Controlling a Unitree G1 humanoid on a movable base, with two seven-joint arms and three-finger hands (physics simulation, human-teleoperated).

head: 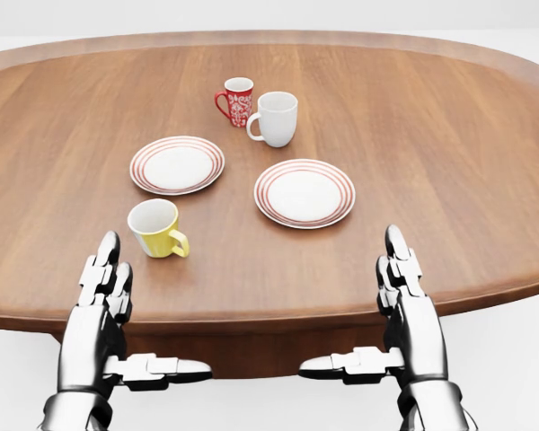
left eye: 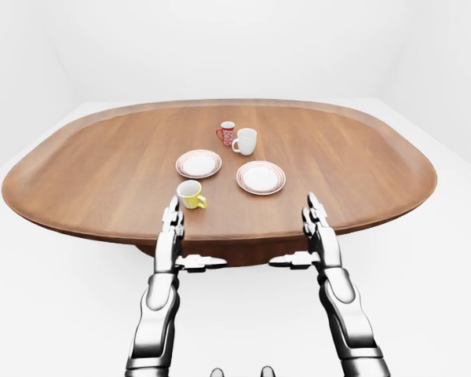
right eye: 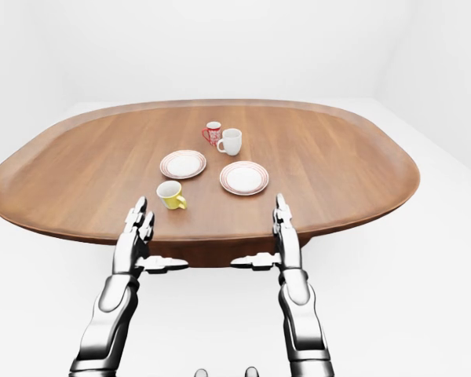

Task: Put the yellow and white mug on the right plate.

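Left robot hand (head: 103, 296): released, fingers extended, at the counter (head: 449, 153) near edge. Yellow and white mug (head: 156, 228): upright on the counter just above it, left of the empty right plate (head: 304, 193). Right robot hand (head: 402, 292): released, empty.

Everything stood on the table (head: 449, 135), and the right plate (head: 304, 193) served as the landmark. In the head view the left plate (head: 177, 165) lay to that plate's left and a little higher, well apart from it. The mug (head: 156, 228) sat lower left of the right plate, just below the left plate and apart from both. A second mug (head: 275, 118) stood above the right plate, near its upper edge, and a third mug (head: 236, 101) stood just beside that one, on its upper left. The left hand (head: 103, 296) lay below the mug at the table's lower edge, and the right hand (head: 404, 287) lay lower right of the right plate.
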